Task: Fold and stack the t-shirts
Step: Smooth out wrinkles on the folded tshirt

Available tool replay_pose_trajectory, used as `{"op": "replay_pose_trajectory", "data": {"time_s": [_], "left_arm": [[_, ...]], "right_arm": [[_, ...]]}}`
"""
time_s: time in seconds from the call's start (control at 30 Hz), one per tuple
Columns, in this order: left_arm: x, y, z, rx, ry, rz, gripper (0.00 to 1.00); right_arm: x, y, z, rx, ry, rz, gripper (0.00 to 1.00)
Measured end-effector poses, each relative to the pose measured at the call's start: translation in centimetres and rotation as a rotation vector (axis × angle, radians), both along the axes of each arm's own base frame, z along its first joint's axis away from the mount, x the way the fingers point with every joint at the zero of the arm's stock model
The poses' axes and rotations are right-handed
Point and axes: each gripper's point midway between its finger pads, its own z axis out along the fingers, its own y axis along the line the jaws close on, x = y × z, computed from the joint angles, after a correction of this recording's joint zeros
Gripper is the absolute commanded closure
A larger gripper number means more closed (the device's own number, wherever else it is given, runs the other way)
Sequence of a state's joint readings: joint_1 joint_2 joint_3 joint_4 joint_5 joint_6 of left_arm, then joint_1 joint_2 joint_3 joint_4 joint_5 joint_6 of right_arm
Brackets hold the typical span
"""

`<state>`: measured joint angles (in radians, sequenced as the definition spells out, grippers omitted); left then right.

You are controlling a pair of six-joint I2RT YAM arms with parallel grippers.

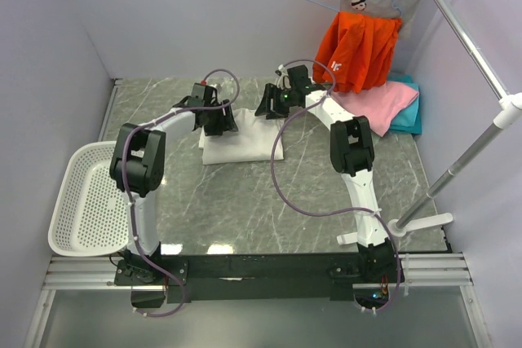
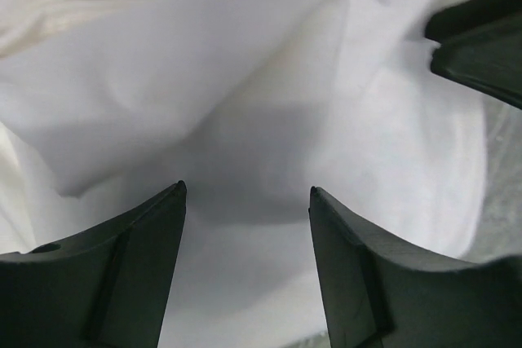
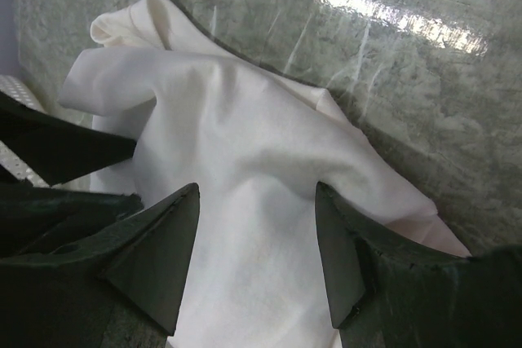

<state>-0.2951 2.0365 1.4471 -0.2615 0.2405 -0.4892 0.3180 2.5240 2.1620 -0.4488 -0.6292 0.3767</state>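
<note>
**A:** Where was the white t-shirt [image 1: 236,146] just then?

**B:** About the middle of the marble table [image 1: 245,201], bunched into a rough block, its far edge rumpled. No chest print showed. The pink t-shirt [image 1: 379,102] lay partly over the teal t-shirt [image 1: 410,116] at the far right corner, well apart from it

**A:** And your claws?

**B:** Both were released. My left claw [image 2: 245,191] hung low over the far left part of the white cloth, fingers spread and nothing pinched. My right claw [image 3: 257,187] stood the same way over the far right part, jaws apart, with a fold of cloth passing beneath

**A:** Why side by side like that?

**B:** I judge it was to take the far edge at two spots at once, so the cloth would lift evenly. One claw alone would have dragged it into a rope

**A:** What could have gone wrong?

**B:** The cloth lay in several layers there, so closing might have caught too many or too few. Each wrist view also showed a dark finger of the other claw close by, so they might have bumped

**A:** How far along was the job?

**B:** Late, by my guess: one shirt half-shaped, two already folded and stacked
</note>
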Motion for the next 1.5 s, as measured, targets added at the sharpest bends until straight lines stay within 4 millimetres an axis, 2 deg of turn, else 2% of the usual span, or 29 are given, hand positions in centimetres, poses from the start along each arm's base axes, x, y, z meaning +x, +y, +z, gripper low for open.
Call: {"op": "replay_pose_trajectory", "data": {"time_s": [0.13,0.3,0.47,0.6,0.83,1.1,1.23,1.33,1.5], "left_arm": [[1.5,0.7,-0.9,0.047,-0.011,0.035,0.32],[3.6,1.5,-0.4,0.067,-0.069,0.082,0.31],[6.7,2.4,0.0,0.063,-0.112,0.133,0.31],[8.3,3.7,-1.5,0.039,-0.101,0.183,0.32],[10.7,6.5,-1.2,-0.005,-0.122,0.259,0.32],[10.1,7.8,-1.0,-0.057,-0.136,0.269,0.32],[8.8,8.8,-0.3,-0.045,-0.122,0.293,0.31],[7.6,9.8,0.9,-0.025,-0.122,0.324,0.3],[6.0,11.1,3.9,-0.008,-0.167,0.366,0.3]], "right_arm": [[0.0,0.0,0.0,0.001,0.0,0.001,0.34],[-0.1,0.1,0.0,0.004,0.002,0.005,0.34],[-0.1,0.0,-0.1,0.007,0.004,0.007,0.34],[0.0,-0.1,-0.1,0.007,0.004,0.004,0.34],[0.4,-0.8,-0.5,-0.004,-0.003,-0.014,0.34],[0.7,-1.7,-0.7,-0.036,-0.066,-0.048,0.32],[-0.1,-4.4,-0.4,-0.142,-0.106,-0.102,0.3],[-0.7,-6.0,1.2,-0.191,-0.136,-0.131,0.3],[-0.4,-6.5,5.3,-0.185,-0.216,-0.147,0.3]]}}
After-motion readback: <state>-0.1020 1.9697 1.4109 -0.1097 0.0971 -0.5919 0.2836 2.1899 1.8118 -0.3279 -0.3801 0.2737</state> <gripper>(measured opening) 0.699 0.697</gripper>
